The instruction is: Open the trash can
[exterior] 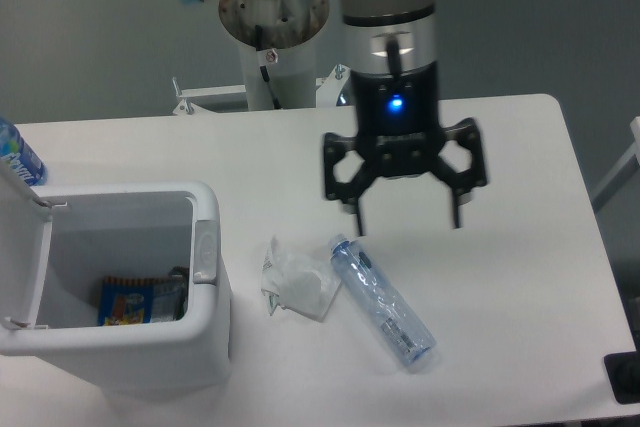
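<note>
The white trash can (pixel 205 332) stands at the table's front left with its lid (pixel 22 247) swung up on the left side. Its grey push-button tab (pixel 204 252) shows on the right rim. Inside lies a blue and yellow packet (pixel 126 302). My gripper (pixel 408 222) is open and empty. It hangs above the table's middle, well to the right of the can and high above the plastic bottle.
A crumpled white tissue (pixel 295 287) and an empty clear plastic bottle (pixel 382 300) lie on the table right of the can. A blue-labelled bottle (pixel 15 157) stands at the far left edge. A dark object (pixel 624 377) sits at the front right corner.
</note>
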`<state>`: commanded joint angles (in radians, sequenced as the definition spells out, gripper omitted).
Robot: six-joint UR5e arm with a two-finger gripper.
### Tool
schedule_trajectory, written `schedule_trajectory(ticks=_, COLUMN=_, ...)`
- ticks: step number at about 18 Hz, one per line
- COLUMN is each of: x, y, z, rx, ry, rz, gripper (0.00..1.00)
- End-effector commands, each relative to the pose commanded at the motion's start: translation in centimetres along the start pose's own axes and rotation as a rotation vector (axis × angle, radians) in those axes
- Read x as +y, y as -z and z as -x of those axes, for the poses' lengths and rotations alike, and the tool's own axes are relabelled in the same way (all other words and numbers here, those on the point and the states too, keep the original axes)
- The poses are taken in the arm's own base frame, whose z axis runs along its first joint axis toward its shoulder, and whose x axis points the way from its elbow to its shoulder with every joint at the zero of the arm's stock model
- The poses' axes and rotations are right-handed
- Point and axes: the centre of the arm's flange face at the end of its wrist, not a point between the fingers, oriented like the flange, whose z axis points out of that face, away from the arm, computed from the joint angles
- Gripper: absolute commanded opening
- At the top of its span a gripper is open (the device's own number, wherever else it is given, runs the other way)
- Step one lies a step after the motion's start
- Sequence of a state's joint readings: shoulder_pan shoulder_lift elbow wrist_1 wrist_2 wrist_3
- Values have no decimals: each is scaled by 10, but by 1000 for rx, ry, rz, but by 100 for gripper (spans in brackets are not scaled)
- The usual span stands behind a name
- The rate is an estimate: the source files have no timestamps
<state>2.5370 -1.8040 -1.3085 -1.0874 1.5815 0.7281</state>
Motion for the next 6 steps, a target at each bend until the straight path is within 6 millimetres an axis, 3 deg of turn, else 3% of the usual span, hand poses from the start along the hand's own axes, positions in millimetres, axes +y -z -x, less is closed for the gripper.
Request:
schedule_trajectory(ticks=4, x=47, y=-13, z=52, rx=29, ry=-185, rz=93, gripper=100)
schedule_trajectory(ticks=6, x=59, y=-20, z=61, rx=35, ry=-236, rz=107, gripper=100)
